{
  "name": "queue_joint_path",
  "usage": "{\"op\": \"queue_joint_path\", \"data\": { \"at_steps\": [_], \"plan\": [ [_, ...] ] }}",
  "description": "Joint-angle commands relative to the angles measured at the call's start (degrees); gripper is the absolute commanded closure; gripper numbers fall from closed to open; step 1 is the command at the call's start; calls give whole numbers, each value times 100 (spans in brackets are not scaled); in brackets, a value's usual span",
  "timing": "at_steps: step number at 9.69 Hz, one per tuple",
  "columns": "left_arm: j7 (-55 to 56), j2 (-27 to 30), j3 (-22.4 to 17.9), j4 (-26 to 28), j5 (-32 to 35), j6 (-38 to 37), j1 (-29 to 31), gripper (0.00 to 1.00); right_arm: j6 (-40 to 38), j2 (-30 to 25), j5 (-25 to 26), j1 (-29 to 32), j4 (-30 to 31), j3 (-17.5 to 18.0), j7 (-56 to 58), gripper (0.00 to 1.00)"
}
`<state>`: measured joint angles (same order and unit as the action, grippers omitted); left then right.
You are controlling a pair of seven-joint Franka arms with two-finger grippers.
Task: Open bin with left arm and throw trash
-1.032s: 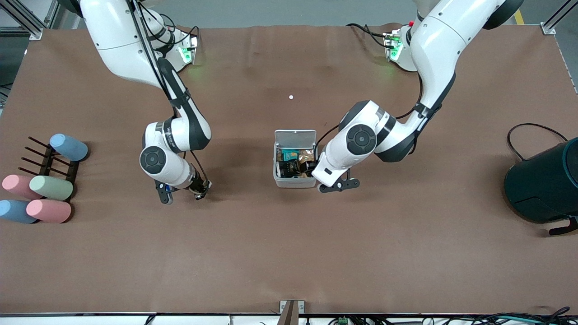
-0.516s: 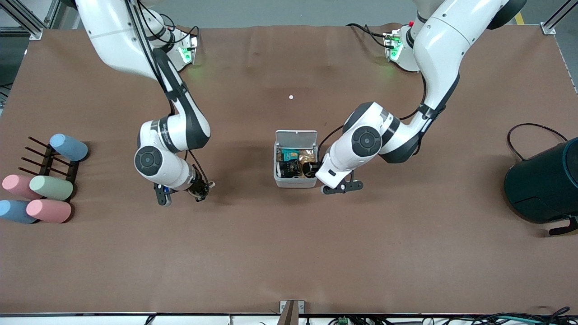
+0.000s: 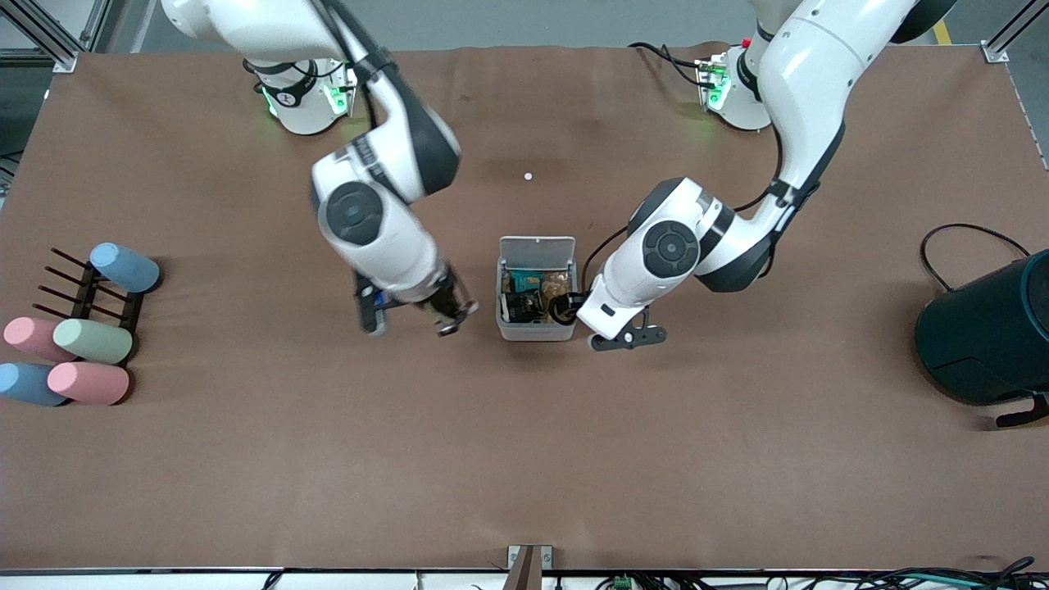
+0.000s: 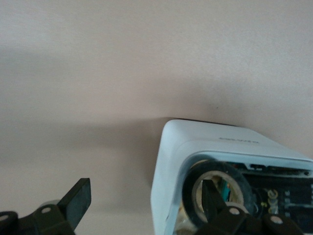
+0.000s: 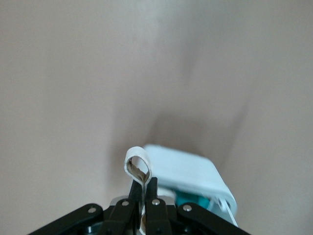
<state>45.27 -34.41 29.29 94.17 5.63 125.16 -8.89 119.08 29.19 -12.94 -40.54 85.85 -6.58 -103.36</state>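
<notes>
The light-grey bin stands mid-table with its white lid flipped up. It holds a crumpled black foil wrapper among other wrappers. My left gripper is open at the bin's corner toward the left arm's end. One finger is above the black tape roll, which sits at the bin's rim; the roll also shows in the front view. My right gripper is beside the bin toward the right arm's end, shut on the off-white rubber band.
Pastel cups lie by a dark rack at the right arm's end. A large dark teal cylinder with a black cable stands at the left arm's end. A small white dot lies farther from the camera than the bin.
My right arm has swung from near the cups' side toward the bin, carrying the rubber band. My left gripper has shifted slightly toward the left arm's end; the bin stays open.
</notes>
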Motion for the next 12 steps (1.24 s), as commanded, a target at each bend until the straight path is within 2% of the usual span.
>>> {"op": "queue_joint_path", "data": {
  "at_steps": [1,3,4,7,9,11,12],
  "plan": [
    [192,303,41,207,79,-132,19,0,394,95,46,-348,-77,-37,-219,99],
    [228,312,50,190,88,-132,36,0,546,209,55,-516,-77,-37,-343,98],
    [150,495,33,181,79,-193,97,0,642,253,64,-560,-77,-37,-343,98],
    [97,856,50,-55,105,-658,956,0,749,358,90,-569,-94,-37,-343,95],
    [-873,1032,41,-581,123,-1567,1466,0,1142,455,204,-701,-130,-46,-282,94],
    [-2190,1111,50,-1266,140,-2570,1985,0,1406,561,686,-762,-130,-46,-212,93],
    [-2850,1146,41,-1470,149,-2845,2205,0,1486,570,845,-824,-69,-37,111,93]
  ]
}}
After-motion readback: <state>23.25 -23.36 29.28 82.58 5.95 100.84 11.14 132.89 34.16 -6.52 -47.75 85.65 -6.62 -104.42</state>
